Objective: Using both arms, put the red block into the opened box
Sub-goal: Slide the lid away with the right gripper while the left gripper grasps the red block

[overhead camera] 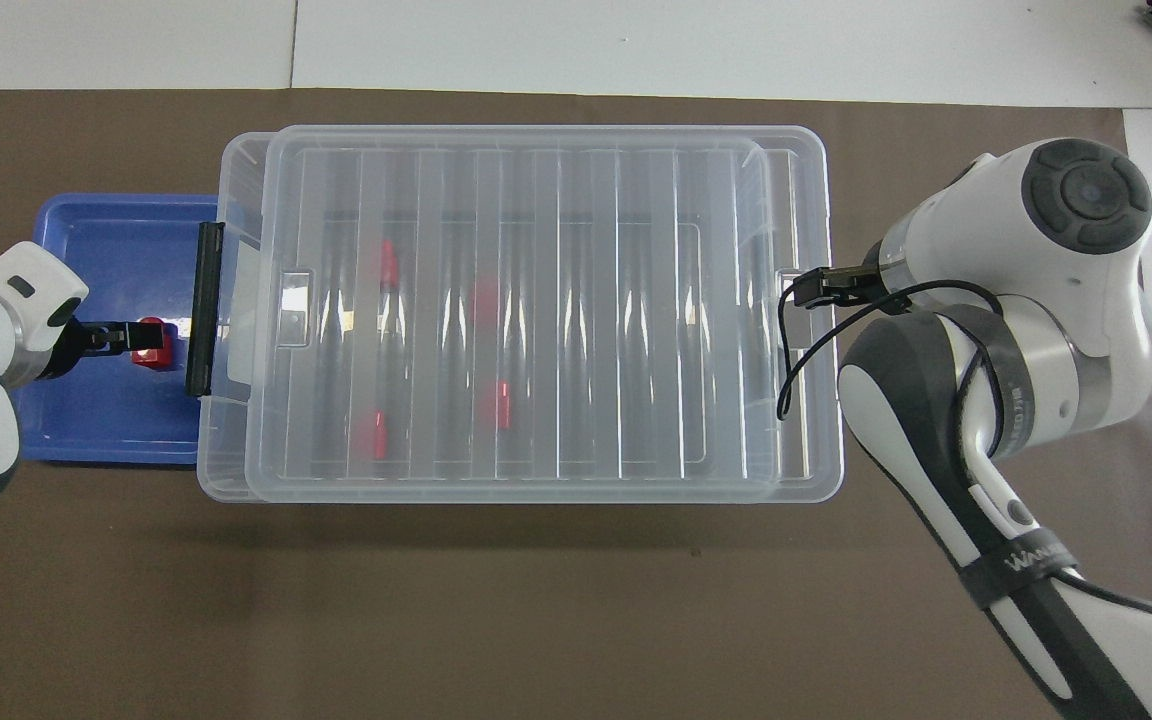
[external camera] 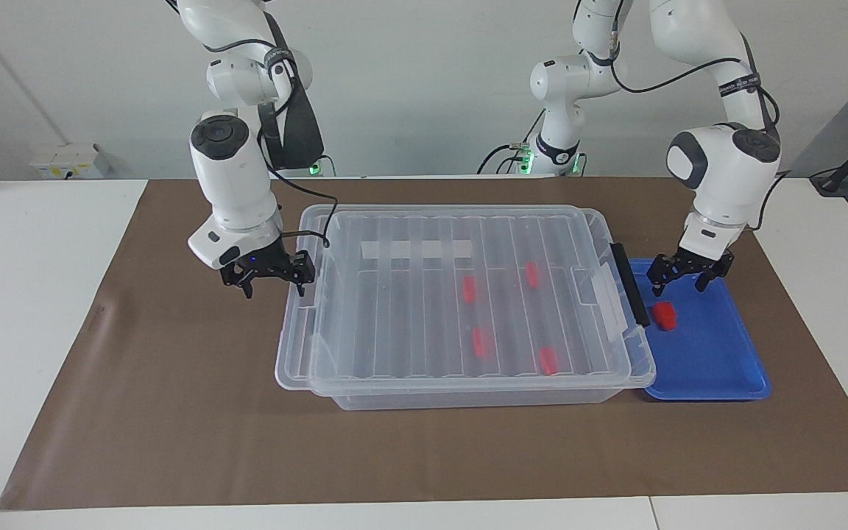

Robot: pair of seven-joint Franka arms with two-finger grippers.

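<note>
One red block [external camera: 664,314] [overhead camera: 150,340] lies in the blue tray [external camera: 718,361], close to the box's black handle [external camera: 630,283]. My left gripper [external camera: 679,283] [overhead camera: 121,336] hangs open just over that block, apart from it. The clear box [external camera: 468,397] stands mid-table. Its ribbed lid [external camera: 409,294] [overhead camera: 536,300] lies on it, slid a little toward the right arm's end, so a narrow strip at the handle end is uncovered. My right gripper [external camera: 274,283] [overhead camera: 804,288] is open, with one fingertip against the lid's end rim.
Several more red blocks [external camera: 470,289] show through the lid, lying on the box's floor. The blue tray [overhead camera: 86,420] abuts the box at the left arm's end. A brown mat [external camera: 174,412] covers the table under everything.
</note>
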